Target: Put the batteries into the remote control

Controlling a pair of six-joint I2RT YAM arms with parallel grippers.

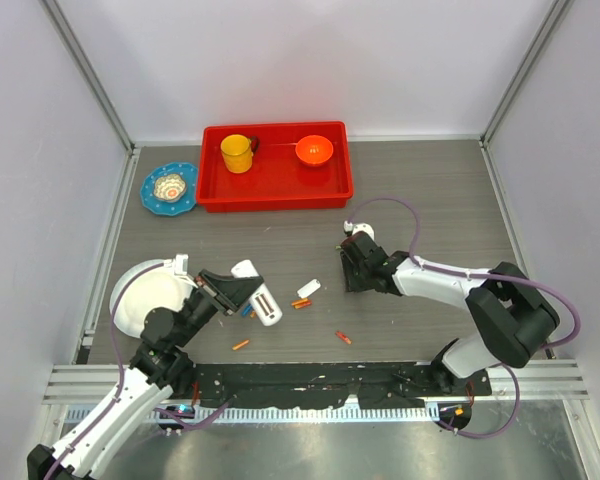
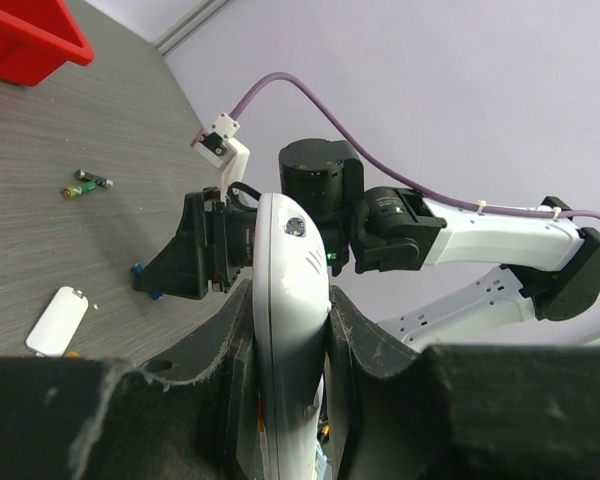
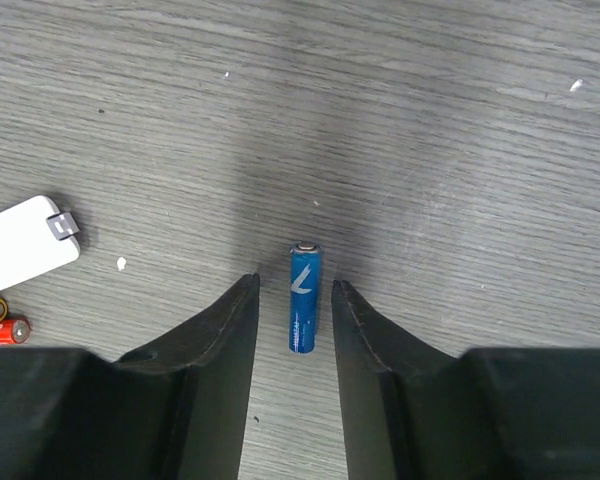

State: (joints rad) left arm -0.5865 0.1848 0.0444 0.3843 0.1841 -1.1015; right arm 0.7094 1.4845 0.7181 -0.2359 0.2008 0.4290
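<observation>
Left pincer (image 2: 290, 292) clamped on the remote control (image 2: 285, 250); right pincer (image 3: 294, 283), partly open, straddles a blue battery (image 3: 304, 300) on the surface (image 3: 430, 150), seemingly without contact.

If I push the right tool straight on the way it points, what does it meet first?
Likely the blue battery, lying between the fingers of the right tool, or the table under it; depth is unclear.
</observation>
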